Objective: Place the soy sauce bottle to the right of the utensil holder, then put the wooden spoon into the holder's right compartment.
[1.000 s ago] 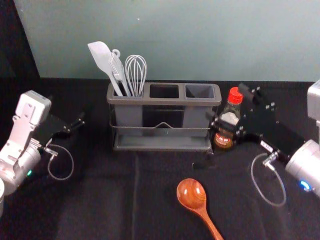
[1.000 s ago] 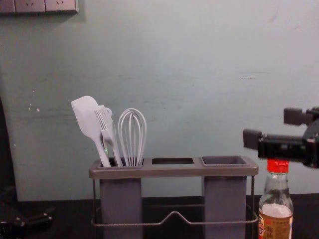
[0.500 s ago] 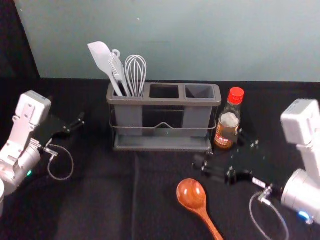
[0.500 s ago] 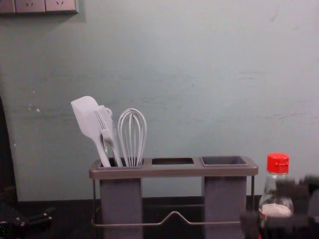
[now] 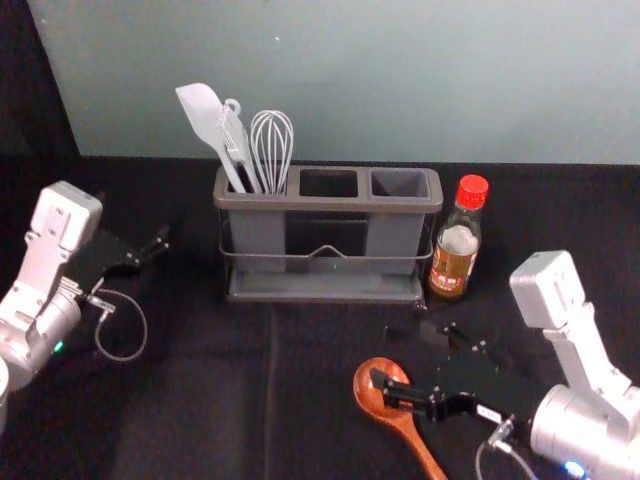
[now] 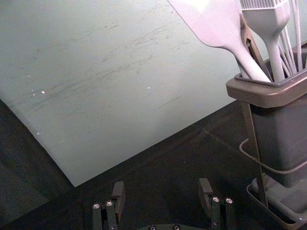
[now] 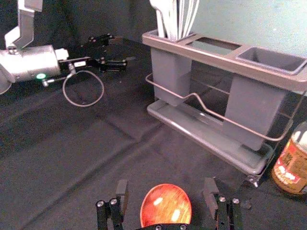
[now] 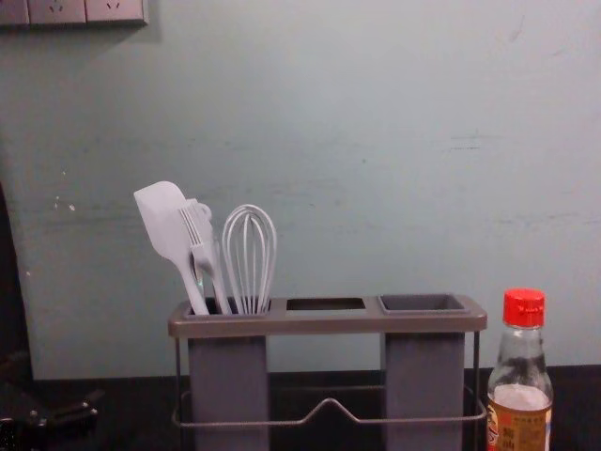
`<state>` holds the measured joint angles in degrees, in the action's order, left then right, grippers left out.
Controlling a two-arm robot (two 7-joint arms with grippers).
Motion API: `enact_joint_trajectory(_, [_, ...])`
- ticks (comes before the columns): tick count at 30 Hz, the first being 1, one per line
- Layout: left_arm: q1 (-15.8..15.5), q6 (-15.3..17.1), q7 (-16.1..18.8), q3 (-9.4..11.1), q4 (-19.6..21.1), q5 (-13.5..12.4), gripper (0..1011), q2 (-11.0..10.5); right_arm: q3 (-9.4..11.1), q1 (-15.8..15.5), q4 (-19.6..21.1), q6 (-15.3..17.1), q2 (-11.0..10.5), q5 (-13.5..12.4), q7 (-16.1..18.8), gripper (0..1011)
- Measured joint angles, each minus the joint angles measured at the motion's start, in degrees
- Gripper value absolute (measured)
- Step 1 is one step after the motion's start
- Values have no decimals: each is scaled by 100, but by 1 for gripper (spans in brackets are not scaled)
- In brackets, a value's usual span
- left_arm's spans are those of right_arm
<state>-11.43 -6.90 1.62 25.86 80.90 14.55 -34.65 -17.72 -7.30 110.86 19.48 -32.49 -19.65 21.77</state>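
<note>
The soy sauce bottle (image 5: 455,250) stands upright just right of the utensil holder (image 5: 325,290), also in the chest view, bottle (image 8: 519,404) beside holder (image 8: 329,322). The wooden spoon (image 5: 418,448) lies in front of the holder, its handle toward the near edge. Over the spoon's bowl is my right gripper (image 5: 386,354), open; in the right wrist view the spoon bowl (image 7: 166,205) shows between the open fingers of the right gripper (image 7: 166,188). My left gripper (image 5: 166,232) is parked at the left; in its wrist view the left gripper (image 6: 162,189) stands open and empty.
A white spatula (image 5: 205,118), a brush and a whisk (image 5: 271,145) stand in the holder's left compartment. The middle and right compartments hold nothing visible. Behind the dark tabletop (image 5: 200,400) rises a pale wall (image 5: 400,80).
The right gripper has left the bottle and moved back toward the near edge, over the spoon's bowl. The bottle stays standing where it was; the left arm has not moved.
</note>
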Motion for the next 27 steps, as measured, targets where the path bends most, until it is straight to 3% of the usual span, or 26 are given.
enact_joint_trajectory(22, [0, 0, 0, 0, 0, 0, 1005, 0, 1, 19, 48, 38, -32, 43, -15, 1003])
enact_joint_trajectory(27, [0, 0, 0, 0, 0, 0, 1005, 0, -124, 56, 149, 393, -5, 204, -252, 1003])
